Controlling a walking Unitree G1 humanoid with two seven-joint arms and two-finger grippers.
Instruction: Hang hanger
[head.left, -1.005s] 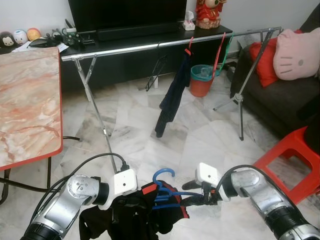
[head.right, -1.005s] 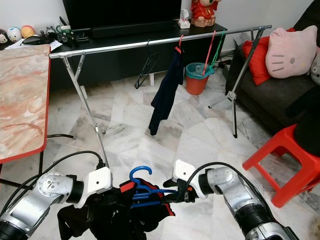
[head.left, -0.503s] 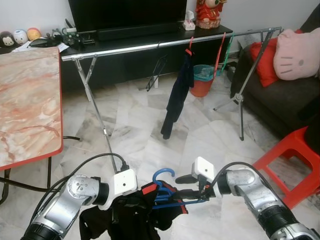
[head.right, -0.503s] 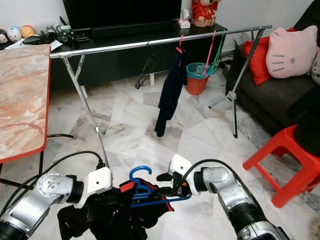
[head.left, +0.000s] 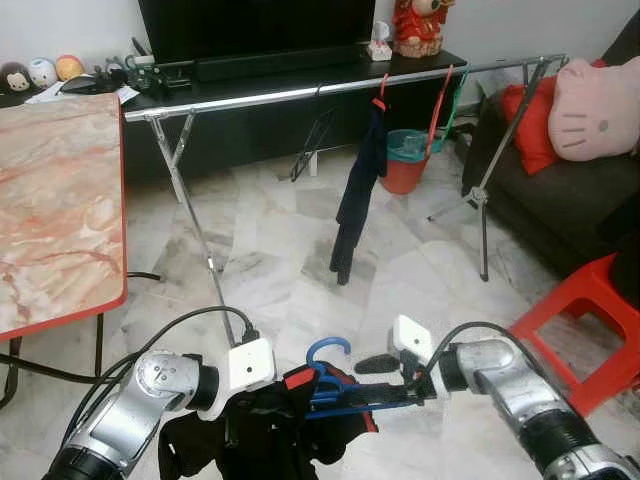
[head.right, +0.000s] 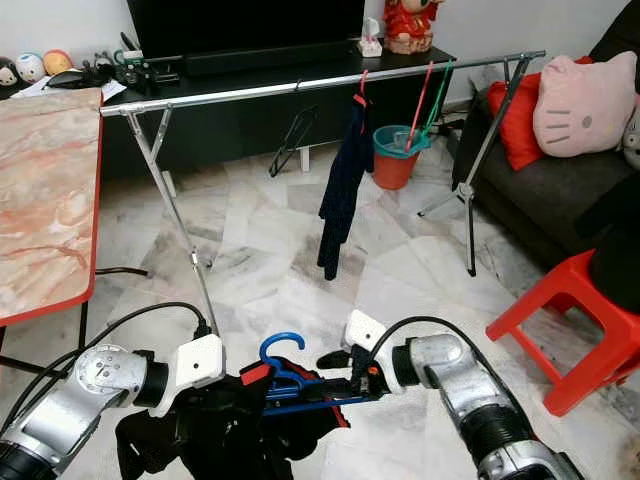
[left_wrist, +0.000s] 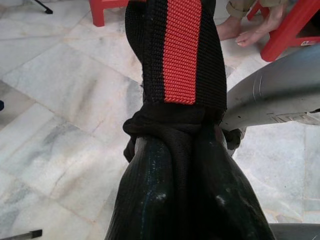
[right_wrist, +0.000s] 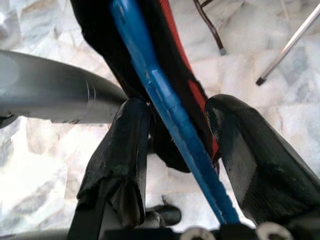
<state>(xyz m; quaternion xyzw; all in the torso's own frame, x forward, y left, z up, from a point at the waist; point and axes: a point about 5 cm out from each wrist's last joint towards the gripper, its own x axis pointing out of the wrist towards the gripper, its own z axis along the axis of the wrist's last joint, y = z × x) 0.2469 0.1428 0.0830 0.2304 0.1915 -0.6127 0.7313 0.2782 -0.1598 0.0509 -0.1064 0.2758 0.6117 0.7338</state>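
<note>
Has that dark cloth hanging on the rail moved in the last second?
Yes. The dark cloth has swung toward the robot's right; its lower end now hangs nearer the red bin, while the rail stays put.

I see a drying rack (head.left: 330, 92) spanning the room ahead of me, with a garment (head.left: 358, 190) hanging from its rail near the middle. Behind the rack stands a TV cabinet (head.left: 300, 80). A tabletop (head.left: 55, 200) sits to my left, a sofa (head.left: 560, 190) to my right with a stool (head.left: 580, 310) before it. A bucket (head.left: 404, 160) stands on the floor behind the rack.
</note>
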